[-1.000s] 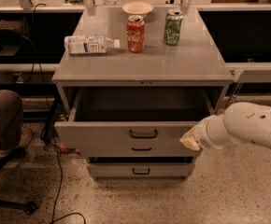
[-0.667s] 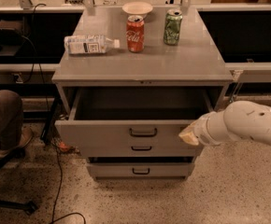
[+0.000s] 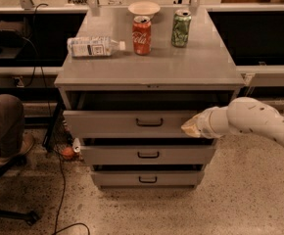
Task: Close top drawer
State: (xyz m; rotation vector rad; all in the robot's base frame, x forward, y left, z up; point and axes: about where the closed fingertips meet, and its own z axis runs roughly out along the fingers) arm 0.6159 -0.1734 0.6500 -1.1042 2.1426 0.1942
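Note:
The top drawer [image 3: 132, 124] is a wide grey metal drawer with a small black centre handle [image 3: 149, 123]. It stands partly open, its front a little forward of the cabinet top [image 3: 149, 65]. My gripper [image 3: 191, 127] is at the end of the white arm [image 3: 259, 121] coming in from the right. It rests against the right end of the drawer's front panel.
A lying water bottle [image 3: 92, 46], a red cola can [image 3: 141, 35], a green can [image 3: 181, 28] and a small bowl [image 3: 144, 8] sit on the cabinet top. Two lower drawers [image 3: 148, 154] are below. A person's leg [image 3: 2, 124] and cables [image 3: 59, 180] are at left.
The top drawer has slid back into the cabinet, with less of its inside showing. My gripper has moved with the drawer front toward the cabinet.

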